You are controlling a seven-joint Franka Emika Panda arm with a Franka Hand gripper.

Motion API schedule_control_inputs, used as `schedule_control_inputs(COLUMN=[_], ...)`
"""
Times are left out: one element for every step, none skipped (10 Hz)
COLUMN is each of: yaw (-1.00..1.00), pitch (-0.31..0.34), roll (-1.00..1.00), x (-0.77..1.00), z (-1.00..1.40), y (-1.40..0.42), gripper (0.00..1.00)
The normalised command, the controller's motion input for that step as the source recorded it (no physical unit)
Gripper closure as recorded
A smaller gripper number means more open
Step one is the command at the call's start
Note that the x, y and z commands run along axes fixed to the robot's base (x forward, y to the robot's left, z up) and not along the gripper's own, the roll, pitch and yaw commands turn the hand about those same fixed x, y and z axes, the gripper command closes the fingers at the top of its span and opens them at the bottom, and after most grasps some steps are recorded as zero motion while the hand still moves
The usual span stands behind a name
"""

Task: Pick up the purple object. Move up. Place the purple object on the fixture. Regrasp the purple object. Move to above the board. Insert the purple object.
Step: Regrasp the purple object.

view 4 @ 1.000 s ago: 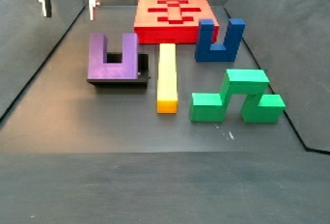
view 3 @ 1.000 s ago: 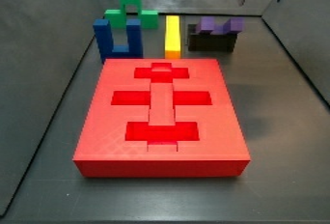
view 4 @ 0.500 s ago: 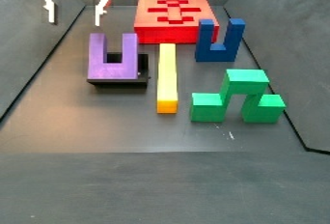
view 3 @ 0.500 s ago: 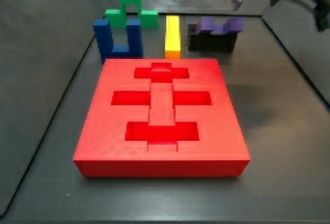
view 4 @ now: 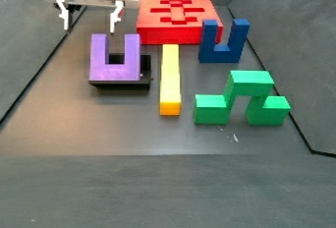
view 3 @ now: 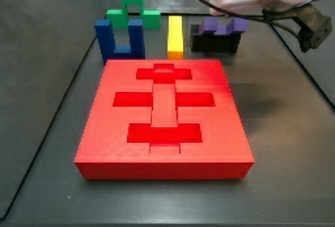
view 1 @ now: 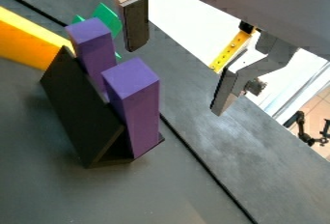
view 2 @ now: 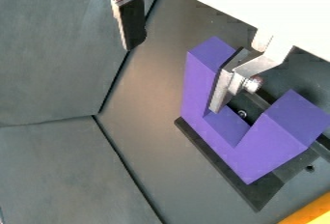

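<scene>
You've got 1 gripper (view 4: 88, 16), jaws apart, w/ 2 fingers (view 1: 134, 23). Just below it: 1 purple object (view 4: 116, 60) on 1 fixture (view 4: 121, 84). Further off: 1 board (view 4: 179, 16), 1 yellow bar (view 4: 171, 78), 1 blue U-block (view 4: 225, 41), 1 green block (view 4: 246, 98).

No readable text, label, brand, number or sign anywhere in these views.
</scene>
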Motion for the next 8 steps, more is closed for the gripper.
schedule_control_inputs(yaw=[0.20, 0.18, 0.14, 0.10, 0.12, 0.15, 0.14, 0.01], pitch=[0.000, 0.000, -0.134, -0.277, -0.320, -0.340, -0.231, 0.000], roll=[0.40, 0.31, -0.01, -0.42, -0.55, -0.51, -0.13, 0.10], x=[0.00, 0.00, -0.02, -0.09, -0.05, 0.00, 0.00, 0.14], z=[-0.43, -0.45, -0.29, -0.01, 0.00, 0.00, -0.12, -0.06], y=[-0.07, -0.07, -0.01, 0.02, 0.07, 0.03, 0.00, -0.01], gripper=[0.00, 0.00, 0.00, 0.00, 0.00, 0.00, 0.00, 0.00])
